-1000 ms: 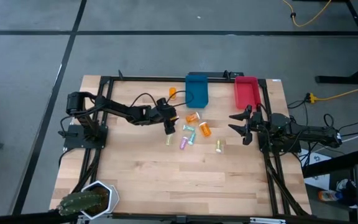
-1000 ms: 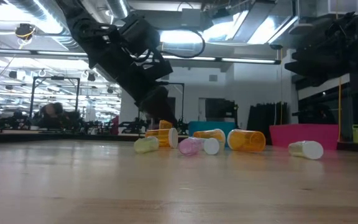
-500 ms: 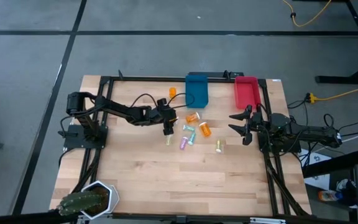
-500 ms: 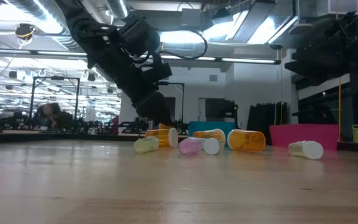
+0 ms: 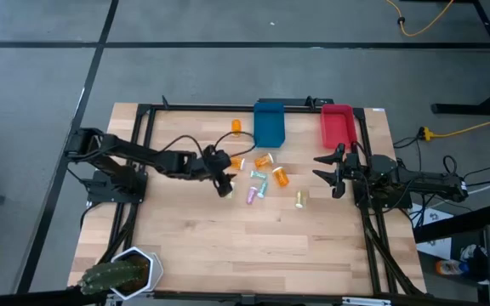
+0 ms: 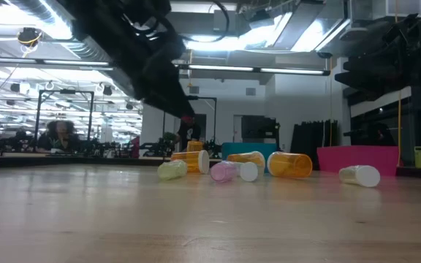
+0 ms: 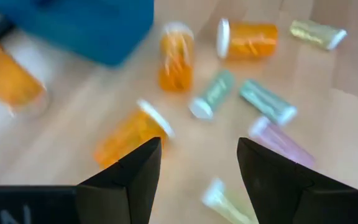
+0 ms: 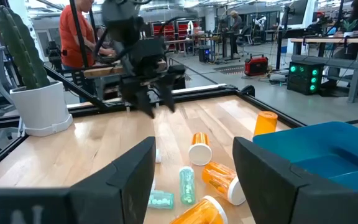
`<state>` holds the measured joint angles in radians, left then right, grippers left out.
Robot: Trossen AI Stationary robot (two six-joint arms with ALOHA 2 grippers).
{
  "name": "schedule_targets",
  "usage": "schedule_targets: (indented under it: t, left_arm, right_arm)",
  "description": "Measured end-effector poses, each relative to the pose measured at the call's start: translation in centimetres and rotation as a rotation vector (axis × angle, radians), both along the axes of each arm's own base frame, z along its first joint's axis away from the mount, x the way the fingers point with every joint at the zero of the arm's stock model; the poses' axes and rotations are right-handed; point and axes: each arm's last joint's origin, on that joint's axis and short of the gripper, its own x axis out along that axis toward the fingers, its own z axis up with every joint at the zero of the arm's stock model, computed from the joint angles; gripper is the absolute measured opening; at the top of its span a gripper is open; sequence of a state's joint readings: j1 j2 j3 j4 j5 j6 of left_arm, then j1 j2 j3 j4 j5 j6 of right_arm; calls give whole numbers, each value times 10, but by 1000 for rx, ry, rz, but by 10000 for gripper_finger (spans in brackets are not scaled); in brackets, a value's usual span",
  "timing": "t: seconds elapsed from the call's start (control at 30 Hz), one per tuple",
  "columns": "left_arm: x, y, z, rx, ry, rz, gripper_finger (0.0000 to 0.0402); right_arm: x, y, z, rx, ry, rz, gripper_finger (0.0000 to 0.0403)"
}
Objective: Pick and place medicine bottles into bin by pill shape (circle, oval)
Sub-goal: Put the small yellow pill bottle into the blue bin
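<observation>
Several small pill bottles lie on their sides mid-table: orange ones [image 5: 264,160] [image 5: 281,177], teal ones [image 5: 259,177], a purple one [image 5: 251,196] and two pale yellow ones [image 5: 299,200]. Another orange bottle [image 5: 236,127] stands beside the blue bin [image 5: 270,123]. My left gripper [image 5: 225,185] hovers open and empty at the left end of the cluster. In its wrist view [image 7: 197,162], an orange bottle [image 7: 132,134] and a pale bottle [image 7: 225,202] lie just ahead of the fingers. My right gripper [image 5: 330,174] waits open at the right, short of the bottles.
The red bin [image 5: 337,126] stands to the right of the blue bin at the far edge. A potted cactus [image 5: 117,274] stands at the near left corner. Bare wood lies between the bottles and the near edge. People show in the room behind the table.
My left gripper has risen from just above the table and drawn back toward the table's left and near edges, away from the bottles. The bottles lie where they were.
</observation>
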<state>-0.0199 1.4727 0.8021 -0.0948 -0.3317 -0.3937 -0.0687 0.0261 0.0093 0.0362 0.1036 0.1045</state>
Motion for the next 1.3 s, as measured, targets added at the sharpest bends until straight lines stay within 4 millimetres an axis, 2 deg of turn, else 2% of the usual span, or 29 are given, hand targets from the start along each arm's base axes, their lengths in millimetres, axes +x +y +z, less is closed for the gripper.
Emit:
schedule_targets:
  t: [0.23,0.43,0.67,1.0,1.3]
  left_arm:
    - [0,-27,-12,-164,-1,76,206]
    - [3,-40,-30,-154,35,113,206]
    - [6,-42,-46,-172,56,184,206]
    - [7,-42,-48,-220,37,235,206]
    - [10,-42,-60,-207,63,258,206]
  right_arm:
    - [0,0,0,0,0,1,217]
    - [0,0,0,12,-2,2,217]
    - [0,0,0,25,-4,3,217]
    - [0,0,0,24,-4,3,217]
    - [0,0,0,25,-4,3,217]
